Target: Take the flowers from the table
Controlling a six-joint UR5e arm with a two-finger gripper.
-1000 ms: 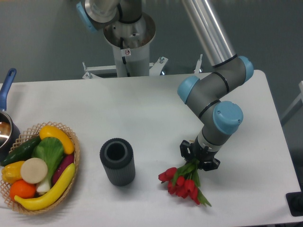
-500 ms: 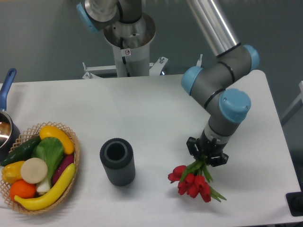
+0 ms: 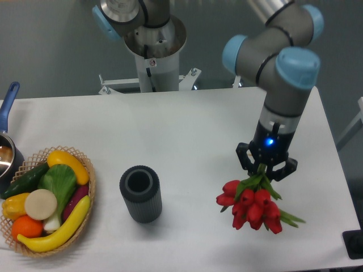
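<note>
My gripper (image 3: 266, 168) is closed on the green stems of the flowers (image 3: 252, 205), with the hold taken near the stem ends. The red heads hang below the fingers, toward the camera, and appear to be clear of the table (image 3: 187, 130). I cannot confirm a gap beneath the lowest blooms from this single fixed view.

Findings on risk:

1. The grasp sits at one end of the bunch, so the heavy part hangs free. In my judgement a quick swing of the arm could make the heads sway and work the stems out of the fingers.
2. The stems are thin and smooth-looking. If the fingers pinch only some of them, single tulips could slide out while the rest remain held. I cannot see the pale band, so I cannot say whether it is helping.
3. A green leaf sticks out to the side below the blooms. It could catch on the table if I descend.
4. The dark cylinder (image 3: 140, 194) stands well apart and the basket of produce (image 3: 50, 202) farther still. Neither is a hazard unless I travel that way at low height.
</note>
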